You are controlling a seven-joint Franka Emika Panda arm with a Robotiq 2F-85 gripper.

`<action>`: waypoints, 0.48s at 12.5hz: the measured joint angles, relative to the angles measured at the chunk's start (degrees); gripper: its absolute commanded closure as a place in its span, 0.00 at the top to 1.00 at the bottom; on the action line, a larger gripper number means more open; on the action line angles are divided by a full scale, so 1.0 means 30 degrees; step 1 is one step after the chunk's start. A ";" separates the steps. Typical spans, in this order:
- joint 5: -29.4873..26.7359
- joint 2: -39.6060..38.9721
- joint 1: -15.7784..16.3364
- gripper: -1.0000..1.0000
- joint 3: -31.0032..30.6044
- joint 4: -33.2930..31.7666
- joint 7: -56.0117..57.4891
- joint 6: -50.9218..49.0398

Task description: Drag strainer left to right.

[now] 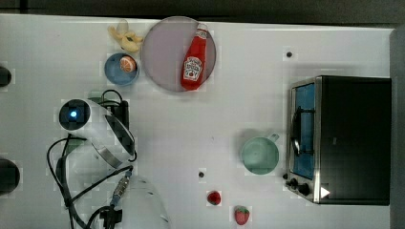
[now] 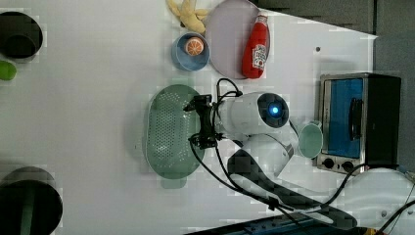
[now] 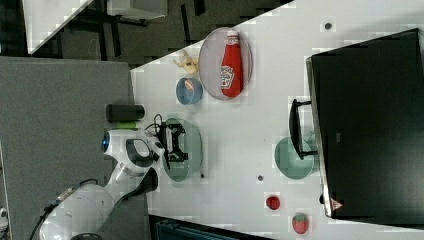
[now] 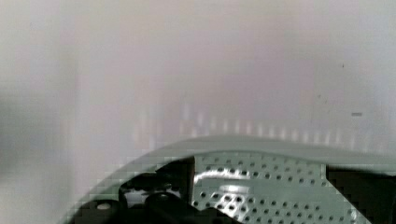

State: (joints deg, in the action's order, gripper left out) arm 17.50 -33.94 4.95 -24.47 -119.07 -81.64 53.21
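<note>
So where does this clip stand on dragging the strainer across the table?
Done: the gripper has reached the strainer and sits over its edge nearest the arm in the left view; the wrist view looks down into the holed bottom. In hand: making contact; the fingers are open and have not closed on the rim. Left: the drag itself. The strainer sits far from the mug and toaster oven, with bare table between.

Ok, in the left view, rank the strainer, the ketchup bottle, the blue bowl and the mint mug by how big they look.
1. strainer, clearly largest
2. ketchup bottle
3. blue bowl and mint mug: these look about alike, and the arm covers part of the mug, so I won't rank them.
</note>
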 measured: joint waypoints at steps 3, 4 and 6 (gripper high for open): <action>0.0107 0.0112 0.0372 1.00 0.0448 -0.0560 -0.0037 0.0056; -0.0191 0.0112 0.0601 1.00 0.0788 -0.0560 -0.0037 0.0382; 0.0023 0.0298 0.0469 1.00 0.1021 -0.0821 -0.0037 0.0354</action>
State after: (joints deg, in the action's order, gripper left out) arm 17.57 -33.04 6.35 -21.40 -121.53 -81.75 54.27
